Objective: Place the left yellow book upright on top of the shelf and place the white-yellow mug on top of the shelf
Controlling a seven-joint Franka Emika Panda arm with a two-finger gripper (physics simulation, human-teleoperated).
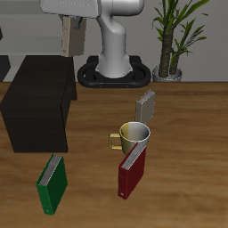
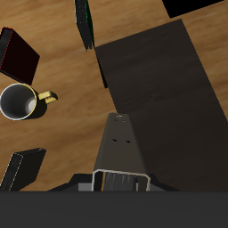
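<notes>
Khaki-covered, the left yellow book (image 1: 70, 38) hangs upright, pinched in the gripper (image 1: 71, 20), above the back of the black shelf (image 1: 36, 102). White-yellow mug (image 1: 134, 135) stands on the wooden table (image 1: 191, 142), between a speckled grey book (image 1: 147, 105) and a dark red book (image 1: 131, 171); a green book (image 1: 52, 183) stands near the front edge.

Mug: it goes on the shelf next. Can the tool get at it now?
Probably not yet: the tool is shut on the yellow book over the shelf. The mug is open from above, though a grey book and a red book stand close.
</notes>
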